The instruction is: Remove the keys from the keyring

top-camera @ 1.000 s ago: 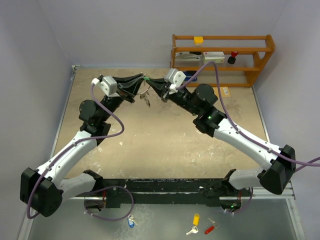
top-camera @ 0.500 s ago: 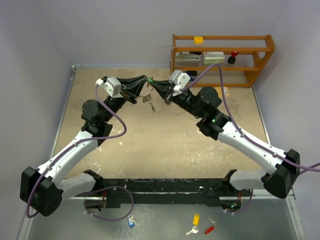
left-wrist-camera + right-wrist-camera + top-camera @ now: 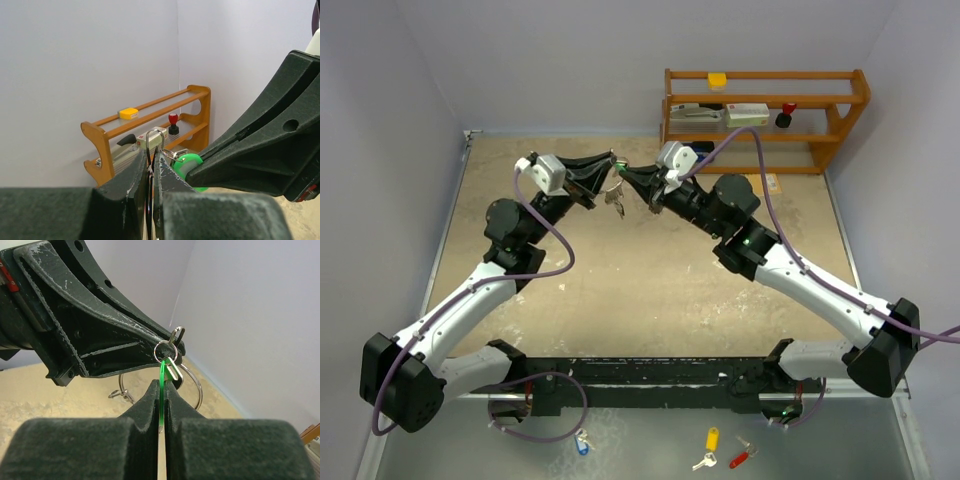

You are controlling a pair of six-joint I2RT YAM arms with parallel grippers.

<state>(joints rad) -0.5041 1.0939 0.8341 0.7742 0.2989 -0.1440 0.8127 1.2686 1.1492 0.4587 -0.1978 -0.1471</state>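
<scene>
Our left gripper pinched shut on the thin silver keyring, right gripper clamping its green-headed key edge-on

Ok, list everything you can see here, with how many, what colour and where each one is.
Keyring: one, silver, in the air between the two grippers.
Green key: one, green head, on the ring.
Other keys: count unclear, silver and dark, hanging below the ring.
Tagged keys: three, blue-tagged key, yellow-tagged key, red-tagged key, on the grey ledge by the arm bases.
Shelf: one, orange wood, far right corner.
Yellow block: one, top shelf.
White box: one, lower shelf.
Stamp: one, red and black, lower shelf.
Table: one, tan.
Left gripper: black, shut on the keyring.
Right gripper: black, shut on the green key.
</scene>
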